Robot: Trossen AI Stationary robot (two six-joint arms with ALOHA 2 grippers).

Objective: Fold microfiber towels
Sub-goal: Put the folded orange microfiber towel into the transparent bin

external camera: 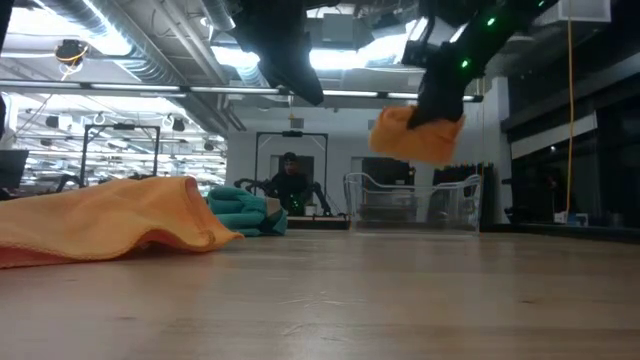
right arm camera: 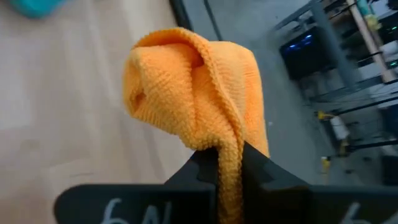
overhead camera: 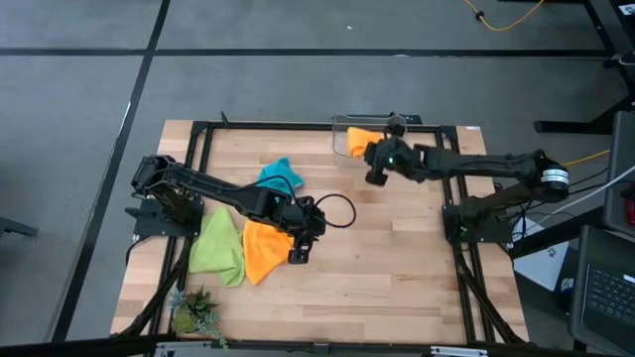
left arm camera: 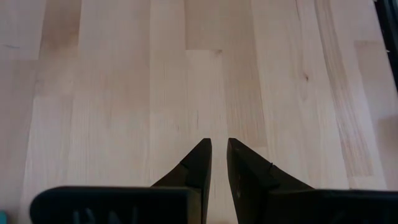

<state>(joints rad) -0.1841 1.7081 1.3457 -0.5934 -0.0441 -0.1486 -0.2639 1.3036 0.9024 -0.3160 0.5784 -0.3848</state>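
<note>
Orange cloth hangs bunched from the right pincer (overhead camera: 378,159) in the high view, raised beside the clear bin (overhead camera: 345,127) at the far edge of the worktop (overhead camera: 397,268). A second orange towel (overhead camera: 264,250) lies well away from the bin with the lime green towel (overhead camera: 217,248) touching it, and the turquoise towel (overhead camera: 279,176) sits crumpled nearer the bin. The left pincer (overhead camera: 299,252) hovers just beside that second orange towel. A small plant (overhead camera: 194,311) stands at the near corner.

From the low view, the held orange towel (external camera: 415,134) dangles clear of the wood, above the bin.

Through the left wrist view, the left pincer (left arm camera: 216,163) is nearly closed with only a narrow slit, gripping nothing, over bare boards.

Through the right wrist view, the right pincer (right arm camera: 229,163) is clamped tight on a fold of the orange towel (right arm camera: 186,93).

Judging by this, one towel seems to be on its way to the bin, folded or not I cannot tell; the next move likely calls for lowering it inside and letting go. Pale markings on the right wrist housing are not readable.
</note>
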